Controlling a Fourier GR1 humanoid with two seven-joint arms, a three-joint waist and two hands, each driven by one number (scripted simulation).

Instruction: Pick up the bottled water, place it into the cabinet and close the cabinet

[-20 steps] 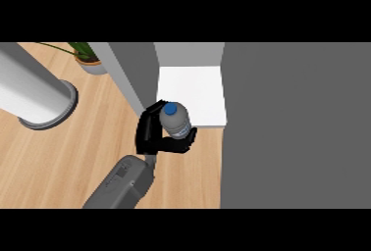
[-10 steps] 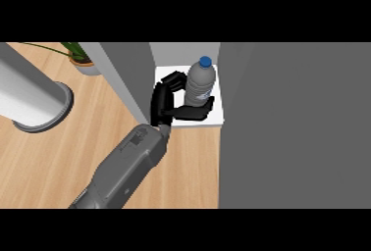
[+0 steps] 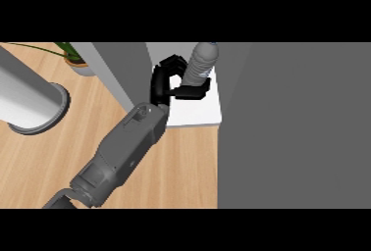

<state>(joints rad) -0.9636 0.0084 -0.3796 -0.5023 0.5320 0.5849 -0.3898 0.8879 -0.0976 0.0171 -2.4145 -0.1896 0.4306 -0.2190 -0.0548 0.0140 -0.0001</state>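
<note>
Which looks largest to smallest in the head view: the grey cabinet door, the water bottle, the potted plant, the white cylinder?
1. Grey cabinet door, by far.
2. White cylinder, cut by the view's edge.
3. Water bottle and potted plant: alike in apparent size, both partly hidden, so unranked.

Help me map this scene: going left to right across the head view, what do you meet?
White cylinder → potted plant → hand → bottled water → grey cabinet door.
</note>
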